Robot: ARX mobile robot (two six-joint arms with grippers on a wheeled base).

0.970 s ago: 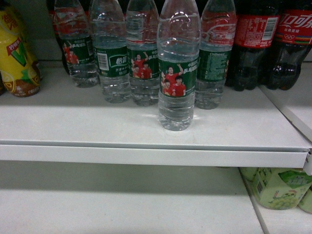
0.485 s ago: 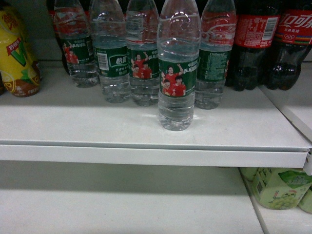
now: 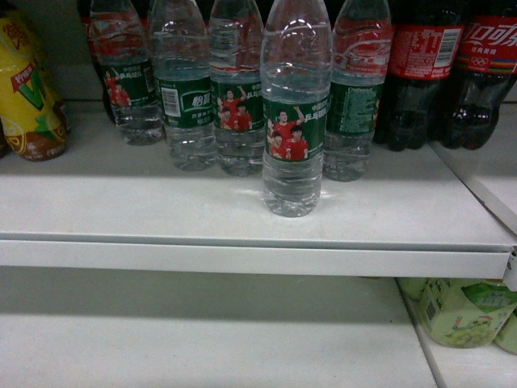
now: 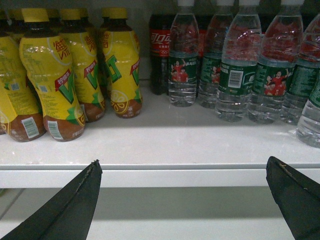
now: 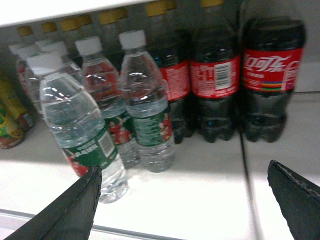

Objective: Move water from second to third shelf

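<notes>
Several water bottles stand on a white shelf [image 3: 242, 257]. One water bottle [image 3: 295, 121] stands alone in front of the row, nearest the shelf edge. In the right wrist view that front bottle [image 5: 82, 135] is just beyond the left finger [image 5: 85, 200] of my right gripper [image 5: 185, 170], which is open and holds nothing. My left gripper [image 4: 182, 165] is open too, level with the shelf edge, with the water row [image 4: 240, 65] at the back right. Neither gripper shows in the head view.
Dark cola bottles [image 3: 440, 73] stand right of the water, beside a seam in the shelf [image 5: 245, 165]. Yellow drink bottles [image 4: 50, 75] fill the left. A lower shelf [image 3: 202, 339] holds a pale green pack [image 3: 464, 311] at the right.
</notes>
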